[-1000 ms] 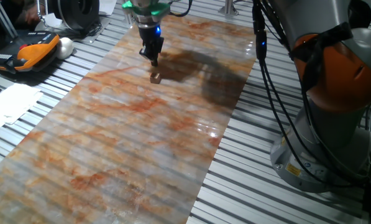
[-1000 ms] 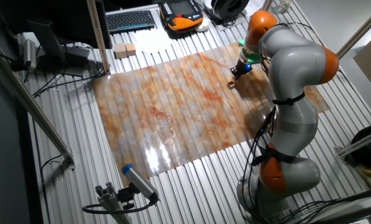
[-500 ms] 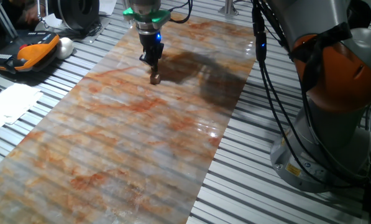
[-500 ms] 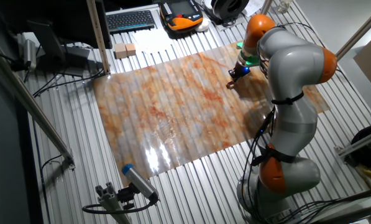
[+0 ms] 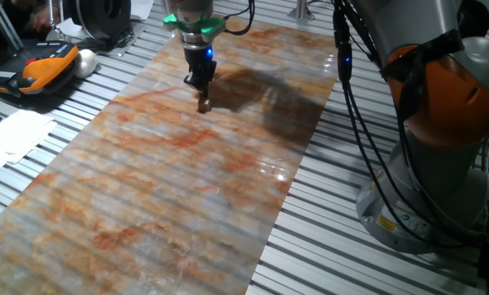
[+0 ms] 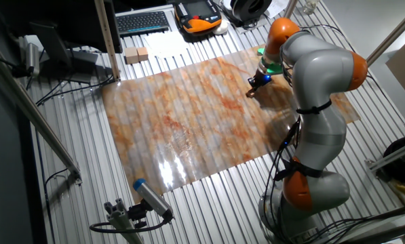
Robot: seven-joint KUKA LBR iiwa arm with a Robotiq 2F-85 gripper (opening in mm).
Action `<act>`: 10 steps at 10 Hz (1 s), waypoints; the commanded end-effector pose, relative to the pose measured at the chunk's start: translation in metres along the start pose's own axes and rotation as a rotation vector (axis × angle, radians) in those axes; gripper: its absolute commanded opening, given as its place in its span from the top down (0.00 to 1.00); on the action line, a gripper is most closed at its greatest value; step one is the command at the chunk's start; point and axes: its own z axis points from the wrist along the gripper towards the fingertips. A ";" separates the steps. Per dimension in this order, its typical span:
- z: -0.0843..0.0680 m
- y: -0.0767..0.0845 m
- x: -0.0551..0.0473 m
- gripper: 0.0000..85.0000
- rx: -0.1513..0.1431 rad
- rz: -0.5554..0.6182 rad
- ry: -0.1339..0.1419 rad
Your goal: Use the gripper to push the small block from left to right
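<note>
The small block [image 5: 203, 105] is a tiny tan wooden cube on the marbled orange-grey mat [image 5: 162, 188]. My gripper [image 5: 201, 88] points down with its tip right at the block's far side, touching it or nearly so. The fingers look pressed together and hold nothing. In the other fixed view the gripper [image 6: 254, 85] is at the mat's far right part, and the block [image 6: 249, 93] shows just below and left of the tip, partly hidden by it.
The arm's grey and orange body [image 5: 441, 123] stands beside the mat on the slatted table. An orange-black pendant [image 5: 43, 65] and papers [image 5: 15, 135] lie off the mat. Two wooden blocks [image 6: 136, 55] and a keyboard [image 6: 143, 22] lie beyond it.
The gripper has come down and forward onto the block. The block has slid a little ahead of the tip, slightly left in the other fixed view.
</note>
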 end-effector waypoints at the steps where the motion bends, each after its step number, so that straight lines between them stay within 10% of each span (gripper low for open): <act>1: 0.001 0.002 0.000 1.00 -0.003 0.003 0.000; 10: 0.000 0.003 0.002 1.00 0.028 -0.037 0.034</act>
